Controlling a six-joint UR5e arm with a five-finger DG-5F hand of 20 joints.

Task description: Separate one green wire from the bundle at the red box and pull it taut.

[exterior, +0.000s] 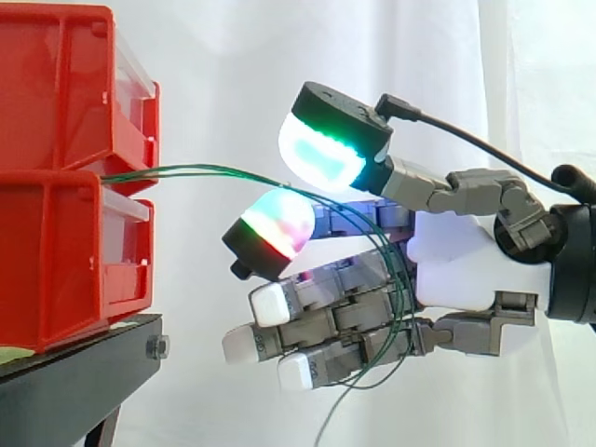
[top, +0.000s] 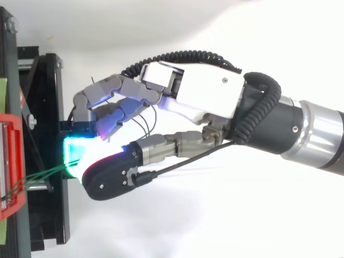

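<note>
Loosely, green wires (exterior: 205, 169) through curled fingers (exterior: 270, 303).

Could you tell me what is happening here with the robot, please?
The robot's hand is working at a bundle of green wires that comes out between the stacked red bins on the black stand. The wires arc across to the hand and loop down past its palm, a loose end hanging below. They sag, so none is taut yet.
</note>
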